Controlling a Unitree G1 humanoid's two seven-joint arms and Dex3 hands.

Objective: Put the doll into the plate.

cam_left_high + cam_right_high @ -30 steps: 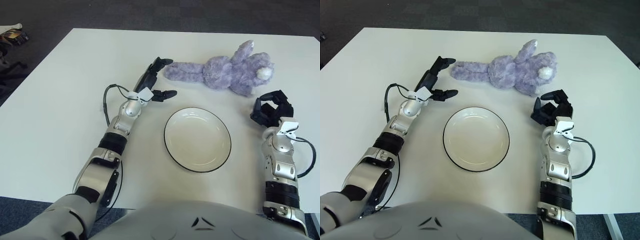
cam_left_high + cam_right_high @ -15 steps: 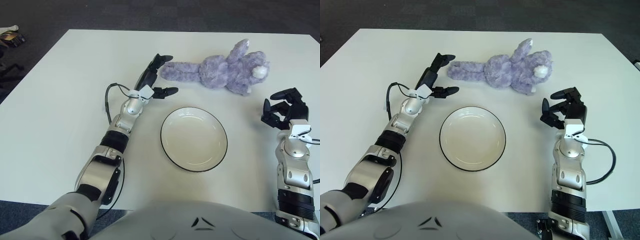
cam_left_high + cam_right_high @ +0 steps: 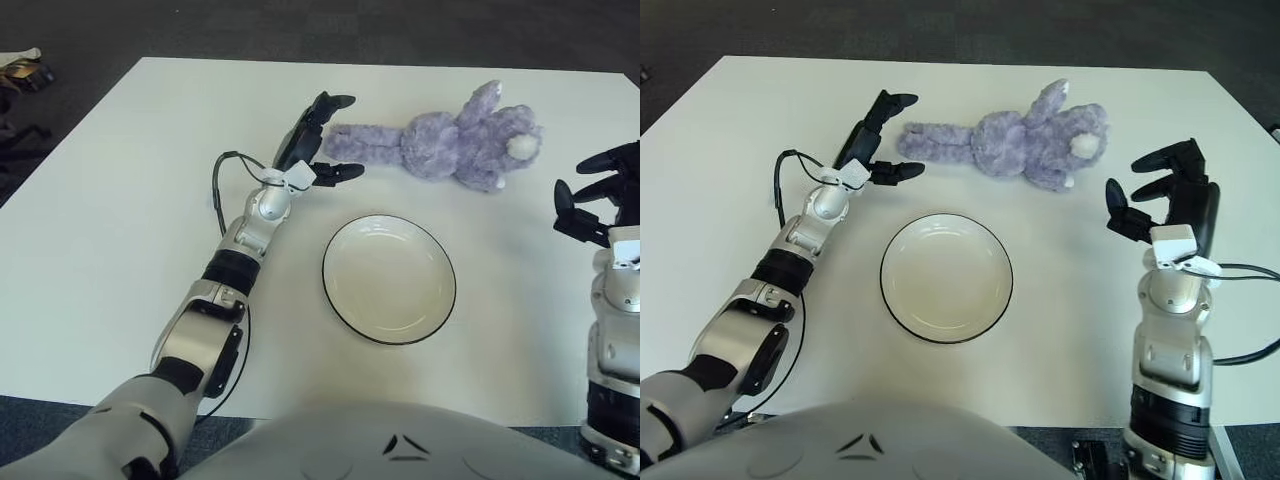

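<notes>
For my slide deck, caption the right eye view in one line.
Left robot hand open beside the purple doll's legs, right robot hand open, empty plate between them.

we count: one purple doll (image 3: 1025,145), one white plate (image 3: 946,277), two hands — left hand (image 3: 876,140), right hand (image 3: 1167,192) — one table (image 3: 720,180).

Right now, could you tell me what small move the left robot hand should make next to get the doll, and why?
Probably ease the left robot hand a little further right so its spread fingers close around the doll's near limb. The hand is open beside that end, holding nothing; the doll lies on the table behind the plate. The right robot hand is raised and open, apart from the doll.
</notes>
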